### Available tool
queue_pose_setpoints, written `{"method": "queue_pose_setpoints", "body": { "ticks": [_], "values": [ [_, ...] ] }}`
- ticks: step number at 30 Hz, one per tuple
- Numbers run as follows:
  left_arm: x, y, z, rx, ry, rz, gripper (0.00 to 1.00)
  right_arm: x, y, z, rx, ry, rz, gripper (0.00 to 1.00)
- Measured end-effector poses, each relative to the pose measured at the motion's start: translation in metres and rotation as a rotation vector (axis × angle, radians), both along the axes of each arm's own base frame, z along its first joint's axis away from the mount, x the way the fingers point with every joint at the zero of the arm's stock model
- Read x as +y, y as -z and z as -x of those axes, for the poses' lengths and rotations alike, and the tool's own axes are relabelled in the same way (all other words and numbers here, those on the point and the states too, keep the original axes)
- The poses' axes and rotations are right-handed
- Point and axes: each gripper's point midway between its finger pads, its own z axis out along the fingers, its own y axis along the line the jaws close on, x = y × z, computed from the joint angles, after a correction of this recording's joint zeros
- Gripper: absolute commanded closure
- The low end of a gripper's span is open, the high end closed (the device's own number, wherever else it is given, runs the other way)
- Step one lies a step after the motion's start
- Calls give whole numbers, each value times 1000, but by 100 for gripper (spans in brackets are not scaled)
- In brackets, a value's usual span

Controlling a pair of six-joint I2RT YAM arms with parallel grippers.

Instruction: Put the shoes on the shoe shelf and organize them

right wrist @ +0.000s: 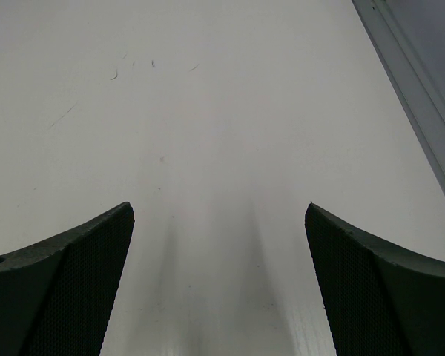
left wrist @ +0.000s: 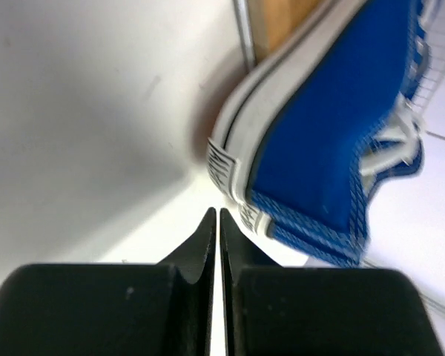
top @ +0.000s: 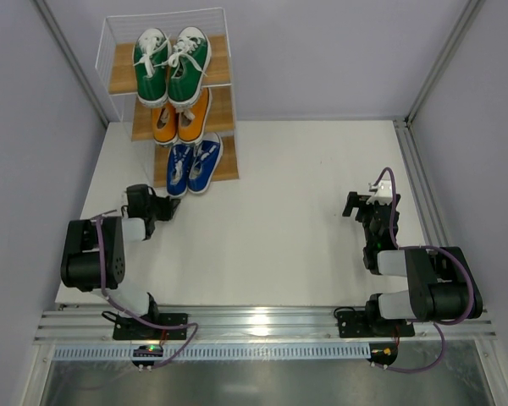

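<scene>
Well, the left gripper (top: 168, 207) sits low on the table (top: 288, 211) in the left half of the overhead view. Its jaws are pressed together, with only a hairline slit between them and nothing in it. From the left wrist camera the gripper (left wrist: 215, 219) has the heel end of a blue shoe (left wrist: 334, 133) just beyond its tips, up and to the right, very near, though I can't tell whether they touch.

The right gripper (top: 352, 205) is well apart from all that, in the right half of the frame. Its jaws are spread wide over bare tabletop, as the right wrist view (right wrist: 219, 209) shows.

All three pairs are on the shoe shelf (top: 123, 68) in the upper left of the overhead frame. The green pair (top: 171, 63) is on the top board, the orange pair (top: 179, 118) on the middle one and the blue pair (top: 192, 165) on the lowest. The blue heels reach the front edge of their board or a touch past it.

The shelf stands against the back wall, so that side is tight. To the right of it the table lies open across to the metal rail (top: 413, 169) along the right edge.

Each shoe's long axis runs roughly bottom to top of the frame, white toes toward the top and heels toward the arms. The blue pair leans slightly right at the toes.
</scene>
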Motion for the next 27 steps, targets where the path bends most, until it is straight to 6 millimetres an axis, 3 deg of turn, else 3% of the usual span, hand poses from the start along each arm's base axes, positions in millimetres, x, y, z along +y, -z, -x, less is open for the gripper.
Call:
{"method": "queue_pose_setpoints", "body": {
  "ticks": [2,8,9,18,22,27],
  "values": [
    [-3,-10,5,-28,12,5,94,0,0,0,0,0,0,3],
    [-14,-45,26,-112,78,0,55,0,0,0,0,0,0,3],
    [-16,-50,27,-124,90,-5,55,0,0,0,0,0,0,3],
    [-59,-127,71,-314,365,-123,3,0,0,0,0,0,0,3],
    [-69,-169,95,-391,464,-201,0,0,0,0,0,0,0,3],
    [-63,-236,122,-502,500,-346,0,0,0,0,0,0,0,3]
  ]
}}
